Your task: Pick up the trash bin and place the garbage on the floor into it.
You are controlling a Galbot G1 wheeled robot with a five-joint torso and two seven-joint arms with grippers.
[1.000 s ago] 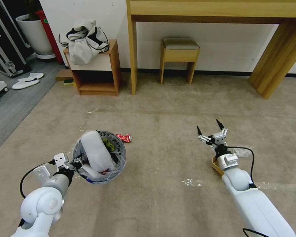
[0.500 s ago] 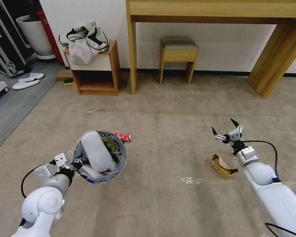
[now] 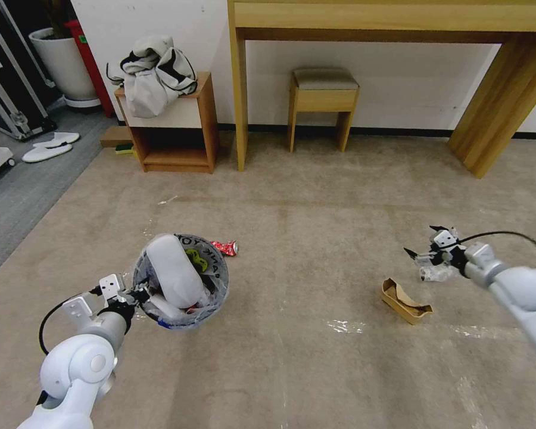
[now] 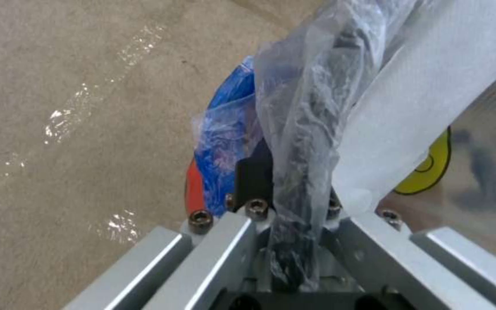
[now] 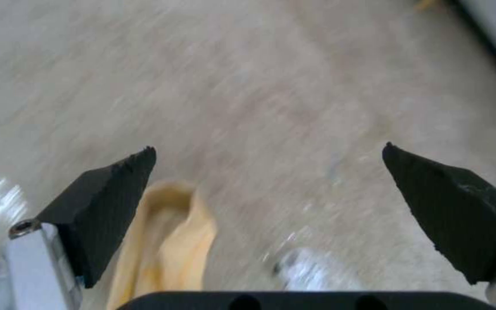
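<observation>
Clear plastic wad [image 3: 436,273] on carpet [image 3: 315,196] sits right under your R gripper [image 3: 424,243], jaws wide apart; cardboard scrap [image 3: 405,301] just nearer you. L gripper [image 3: 138,296] clamped on trash bin [image 3: 211,298] rim, far left.

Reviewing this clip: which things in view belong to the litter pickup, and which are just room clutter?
Job:
- trash bin, held by left gripper
- red drink can
- cardboard scrap
- clear plastic wad, under open right gripper

Lying about:
- stool
- bag on side cabinet
- slipper pair
- white planter
</observation>
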